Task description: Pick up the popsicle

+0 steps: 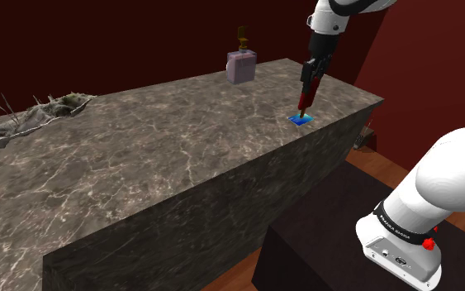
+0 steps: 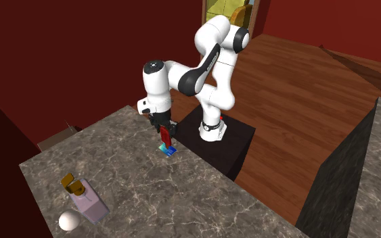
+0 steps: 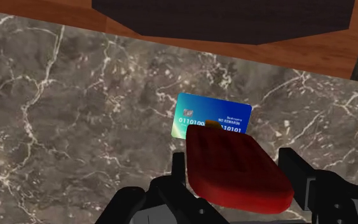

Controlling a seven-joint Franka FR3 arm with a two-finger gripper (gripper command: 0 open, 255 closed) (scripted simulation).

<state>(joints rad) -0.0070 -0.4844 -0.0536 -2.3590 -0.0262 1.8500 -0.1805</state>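
A dark red popsicle (image 3: 229,159) hangs stick-down just above the marble counter (image 1: 164,157), clasped between my black fingers (image 3: 178,168). My gripper (image 1: 310,80) is shut on it near the counter's corner beside the stand. The popsicle (image 1: 305,99) has its stick tip over a blue card (image 1: 301,120) that lies flat on the counter. In the second exterior view, the gripper (image 2: 163,129) holds the popsicle (image 2: 164,138) right above the card (image 2: 170,150). The card (image 3: 212,114) shows past the popsicle's end in the wrist view.
A pale lavender bottle with a brown pump (image 1: 240,64) stands at the far edge, with a white egg-shaped thing (image 2: 68,220) beside it. Dry branches (image 1: 36,116) lie at the shoulder view's left. The counter drops off close to the card, toward the dark stand (image 2: 219,145).
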